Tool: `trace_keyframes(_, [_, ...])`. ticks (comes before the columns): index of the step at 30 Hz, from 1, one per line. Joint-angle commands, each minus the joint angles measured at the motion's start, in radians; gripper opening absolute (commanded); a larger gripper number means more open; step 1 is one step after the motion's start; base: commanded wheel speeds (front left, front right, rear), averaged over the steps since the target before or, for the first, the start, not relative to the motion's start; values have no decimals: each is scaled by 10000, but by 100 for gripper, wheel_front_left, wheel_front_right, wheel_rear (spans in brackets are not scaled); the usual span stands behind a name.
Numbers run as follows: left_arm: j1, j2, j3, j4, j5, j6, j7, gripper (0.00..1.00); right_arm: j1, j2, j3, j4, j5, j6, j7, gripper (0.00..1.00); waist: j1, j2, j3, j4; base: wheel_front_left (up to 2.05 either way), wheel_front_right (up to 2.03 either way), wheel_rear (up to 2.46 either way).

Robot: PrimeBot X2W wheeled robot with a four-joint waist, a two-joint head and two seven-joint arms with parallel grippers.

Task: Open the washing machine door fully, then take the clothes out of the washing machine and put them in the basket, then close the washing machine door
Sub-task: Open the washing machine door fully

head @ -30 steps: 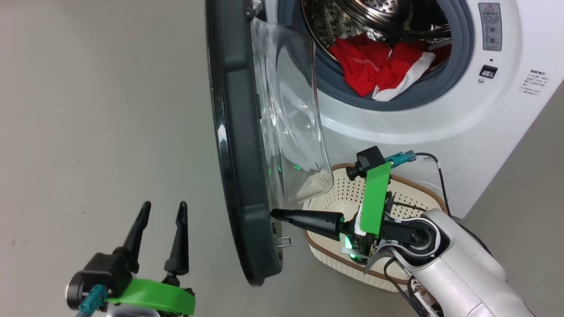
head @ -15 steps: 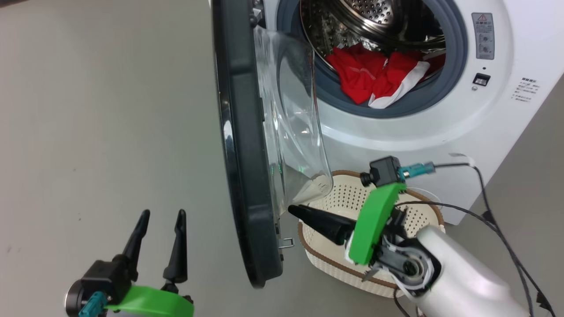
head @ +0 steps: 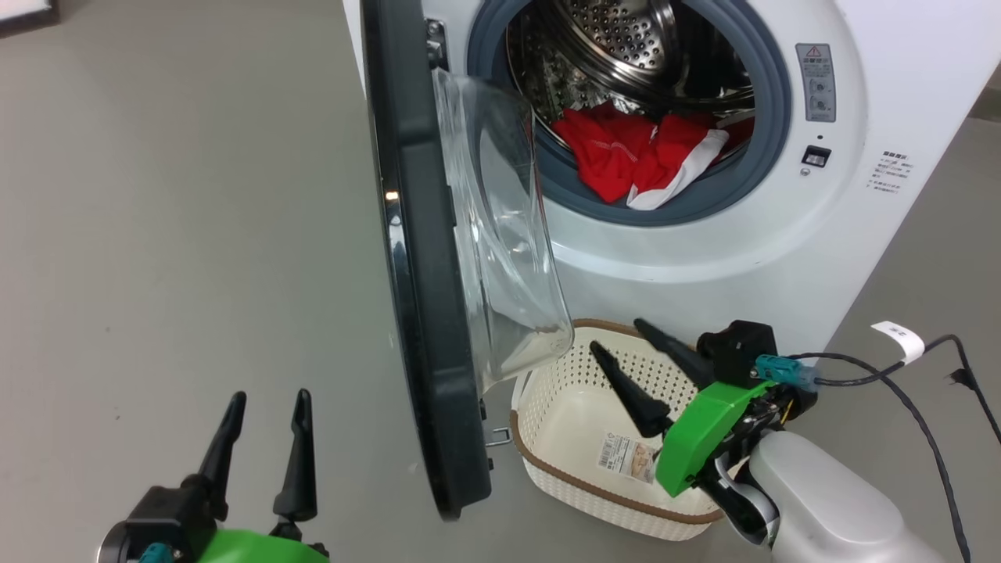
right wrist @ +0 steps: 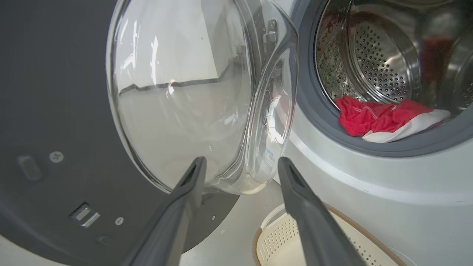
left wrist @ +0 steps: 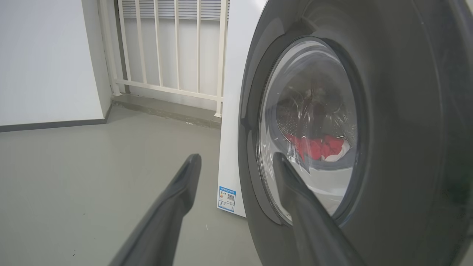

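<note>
Right gripper (head: 615, 332): fingers spread wide, nothing between them, hovering over the basket (head: 567, 418) at the foot of the washing machine (head: 704, 266). Left gripper (head: 269, 395): also wide and empty, well above the floor.

Washing machine door (head: 418, 297): swung out, edge-on to my head, roughly square to the machine front. It walls my two arms apart. The left one faces its outer side. The right one is on the glass-bowl side, same side as the drum mouth.

Clothes (head: 629, 152): red heap with a white panel, lying at the bottom front of the drum (head: 626, 39), white end spilling onto the grey ring (head: 704, 199). Heap runs side to side across the mouth.

From my right gripper the heap is ahead, higher, and off to the right of where the fingers point; they aim at the door's glass. Path looks open.

Judgement: right arm is nearer and the only unblocked one; it needs to lift and swing toward the drum. Whether the door counts as fully open, I cannot tell.
</note>
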Motion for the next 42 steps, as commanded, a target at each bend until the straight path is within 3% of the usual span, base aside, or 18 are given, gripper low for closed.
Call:
trace_keyframes(1, [-98, 147, 341, -296, 161, 19, -78, 100, 50, 144, -88, -121, -255, 65, -192, 100, 0, 0, -52, -40, 0, 0, 0])
trace_keyframes(7, [125, 149, 401, -481, 321, -21, -78, 100, 561, 700, -2265, 182, -2771, 65, -709, 100, 0, 0, -152, -119, 0, 0, 0])
trace_keyframes(11, [207, 154, 450, -629, 415, -51, -78, 100, 1363, 1104, -3903, -830, -4271, 65, -726, 100, 0, 0, -122, -151, 0, 0, 0])
trace_keyframes(15, [264, 153, 463, -761, 504, -59, -78, 100, 2253, 1281, -4758, -1958, -5040, 65, -729, 100, 0, 0, -115, -169, 0, 0, 0])
trace_keyframes(23, [324, 150, 481, -871, 529, -30, -78, 100, 3434, 1302, -5097, -3373, -5001, 65, -730, 100, 0, 0, -34, -236, 0, 0, 0])
trace_keyframes(36, [323, 148, 447, -719, 512, -2, -78, 100, 3946, 1304, -4940, -3669, -4784, 65, -731, 100, 0, 0, -33, -272, 0, 0, 0])
trace_keyframes(37, [329, 148, 440, -688, 525, -4, -78, 81, 3963, 1304, -4912, -3638, -4744, 65, -731, 100, 0, 0, -50, -269, 0, 0, 0])
trace_keyframes(38, [333, 148, 438, -661, 534, -7, -78, 30, 3969, 1304, -4883, -3611, -4700, 65, -731, 100, 0, 0, -64, -271, 0, 0, 0])
trace_keyframes(39, [336, 148, 433, -635, 551, -14, -78, 0, 3974, 1304, -4855, -3572, -4650, 65, -731, 100, 0, 0, -76, -273, 0, 0, 0])
trace_keyframes(42, [335, 150, 410, -620, 590, -37, -78, 0, 3948, 1304, -4752, -3440, -4581, 65, -731, 100, 0, 0, -115, -280, 0, 0, 0])
